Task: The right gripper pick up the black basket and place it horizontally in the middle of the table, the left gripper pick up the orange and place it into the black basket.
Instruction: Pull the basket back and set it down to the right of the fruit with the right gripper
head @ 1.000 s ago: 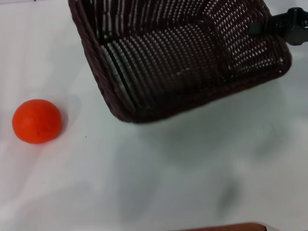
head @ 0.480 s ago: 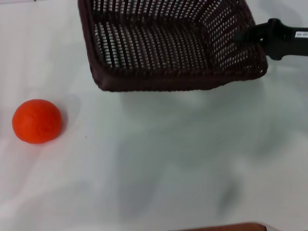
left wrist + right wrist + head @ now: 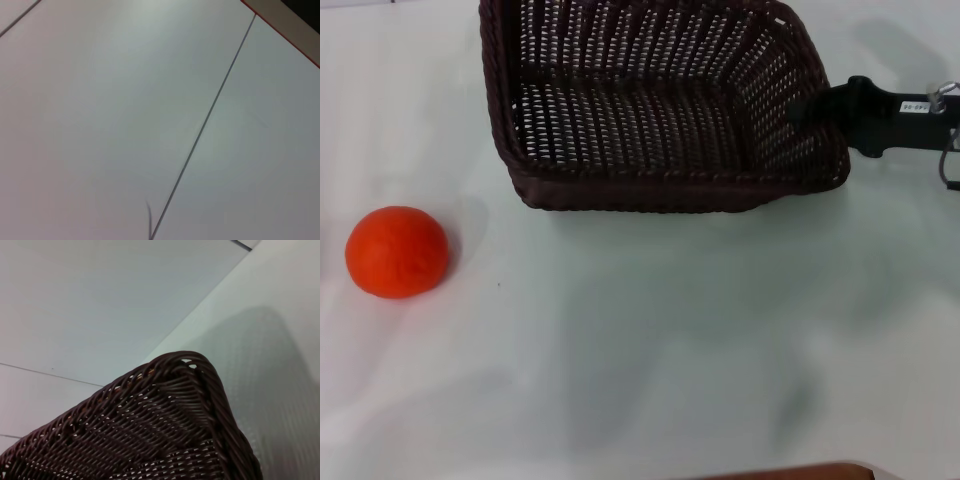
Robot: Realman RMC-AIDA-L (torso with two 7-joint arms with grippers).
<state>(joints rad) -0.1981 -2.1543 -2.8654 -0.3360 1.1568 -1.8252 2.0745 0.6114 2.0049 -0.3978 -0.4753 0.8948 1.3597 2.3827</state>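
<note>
The black basket (image 3: pixel 660 110) lies level at the back middle of the table (image 3: pixel 650 340), long side running left to right, opening up. My right gripper (image 3: pixel 800 108) reaches in from the right and is shut on the basket's right wall. I cannot tell whether the basket rests on the table or hangs just above it. The right wrist view shows a rounded basket corner (image 3: pixel 170 405) close up over the table (image 3: pixel 100 300). The orange (image 3: pixel 397 252) sits on the table at the left, well apart from the basket. My left gripper is out of view.
A brown strip (image 3: pixel 790 472) shows at the table's near edge. The left wrist view shows only pale surface with a thin seam (image 3: pixel 205 125) and a red-edged border (image 3: pixel 285 30).
The basket has swung from tilted with a corner down to level and lengthwise across. My right gripper has moved mainly down with it. The orange has not moved.
</note>
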